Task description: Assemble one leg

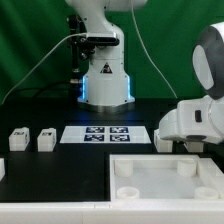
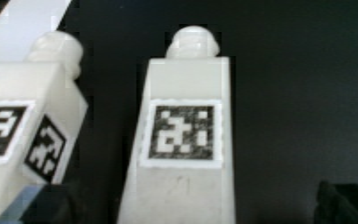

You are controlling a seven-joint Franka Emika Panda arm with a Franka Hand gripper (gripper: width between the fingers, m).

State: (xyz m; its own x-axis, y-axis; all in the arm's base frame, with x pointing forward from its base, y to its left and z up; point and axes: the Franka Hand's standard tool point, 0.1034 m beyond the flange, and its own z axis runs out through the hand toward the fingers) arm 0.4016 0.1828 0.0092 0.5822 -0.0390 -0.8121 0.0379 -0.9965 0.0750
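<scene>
In the wrist view a leg (image 2: 194, 140), a white post with a square marker tag on its face and a rounded peg at its far end, lies on the black table. My gripper (image 2: 197, 205) is open and straddles its near end. The dark fingertips (image 2: 350, 200) stand apart from its sides. A second identical leg (image 2: 30, 120) lies close beside it. In the exterior view my white hand (image 1: 192, 118) hangs low at the right and hides the fingers and part of those legs. Two more legs (image 1: 18, 138) (image 1: 46, 140) lie at the left.
The large white tray-like board (image 1: 165, 178) with round sockets lies at the front right. The marker board (image 1: 105, 133) lies in the middle of the table. The robot base (image 1: 105, 80) stands behind it. Another white piece (image 1: 2, 168) shows at the left edge.
</scene>
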